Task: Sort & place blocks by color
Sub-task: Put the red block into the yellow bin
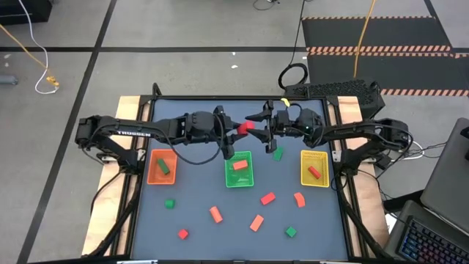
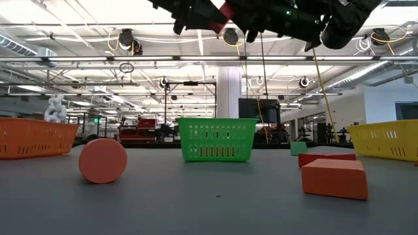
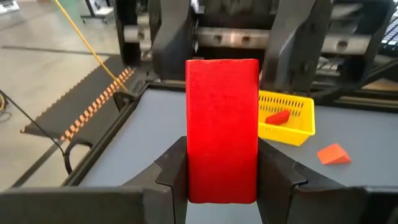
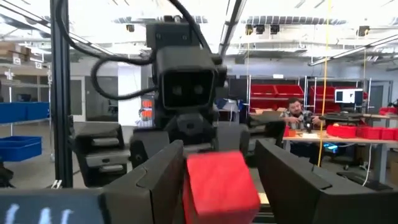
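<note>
A red block [image 1: 243,127] hangs in the air over the far middle of the table, beyond the green tray [image 1: 239,178]. My left gripper [image 3: 222,149] is shut on it, coming from the table's left. My right gripper [image 4: 219,146] faces it from the right, open, with a finger on each side of the block's free end [image 4: 217,180]. The low view shows the red block [image 2: 225,9] and both grippers high above the table. Several blocks, green, orange and red, lie flat on the near half of the table. My left gripper pinches the red block between its two fingers, on the two long sides near the end closest to the wrist [image 3: 194,177]. The fingers come almost level from the table's left and lie along the block. The block sticks out past the fingertips, lifted clear. My right gripper's fingers [image 4: 155,174] flank the block's other end; I cannot tell whether they touch it.
An orange tray [image 1: 152,174] with a green block stands at the left. The green tray holds an orange block [image 1: 239,165]. A yellow tray [image 1: 314,158] at the right holds a red block. A green block [image 1: 278,153] lies between the green and yellow trays.
</note>
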Robot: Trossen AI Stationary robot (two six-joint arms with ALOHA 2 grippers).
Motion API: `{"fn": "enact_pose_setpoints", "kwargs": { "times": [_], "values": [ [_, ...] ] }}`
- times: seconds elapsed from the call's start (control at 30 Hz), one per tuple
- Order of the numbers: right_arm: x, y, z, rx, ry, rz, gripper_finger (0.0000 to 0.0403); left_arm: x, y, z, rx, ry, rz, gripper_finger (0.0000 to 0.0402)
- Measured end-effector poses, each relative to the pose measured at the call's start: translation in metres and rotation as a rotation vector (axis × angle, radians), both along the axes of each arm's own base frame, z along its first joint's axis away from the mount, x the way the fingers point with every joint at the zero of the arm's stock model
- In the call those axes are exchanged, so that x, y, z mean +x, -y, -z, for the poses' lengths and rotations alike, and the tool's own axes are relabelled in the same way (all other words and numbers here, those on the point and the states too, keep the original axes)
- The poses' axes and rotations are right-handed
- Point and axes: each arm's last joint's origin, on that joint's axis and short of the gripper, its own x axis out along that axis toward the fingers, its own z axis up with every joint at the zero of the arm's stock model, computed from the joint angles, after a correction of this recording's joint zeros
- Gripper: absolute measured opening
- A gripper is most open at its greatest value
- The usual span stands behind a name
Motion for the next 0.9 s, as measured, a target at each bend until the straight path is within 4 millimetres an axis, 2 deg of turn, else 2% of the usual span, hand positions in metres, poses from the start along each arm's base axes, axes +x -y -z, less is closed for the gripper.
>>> {"fn": "enact_pose_setpoints", "kwargs": {
  "times": [0.37, 0.47, 0.57, 0.7, 0.77, 0.9],
  "values": [
    [0.0082, 0.0012, 0.0023, -0.055, -0.01, -0.027, 0.0192, 0.0012, 0.0018, -0.0025, 0.005, 0.026, 0.039, 0.0129],
    [0.0081, 0.0011, 0.002, -0.075, -0.007, -0.022, 0.0168, 0.0013, 0.0018, -0.0028, 0.006, 0.029, 0.039, 0.0129],
    [0.0081, 0.0006, 0.0023, -0.11, -0.01, -0.026, 0.0128, 0.0013, 0.002, -0.0025, 0.036, 0.019, 0.056, 0.0129],
    [0.0082, 0.0005, 0.0027, -0.142, -0.013, -0.018, 0.0125, 0.0011, 0.0022, -0.0021, 0.055, 0.009, 0.062, 0.0129],
    [0.0083, 0.0008, 0.003, -0.16, -0.015, -0.004, 0.0125, 0.0011, 0.0018, -0.002, 0.059, 0.008, 0.058, 0.015],
    [0.0092, 0.0036, 0.0056, -0.192, -0.042, 0.067, 0.0125, -0.0053, 0.0001, -0.0077, 0.071, 0.009, -0.028, 0.0241]
  ]
}}
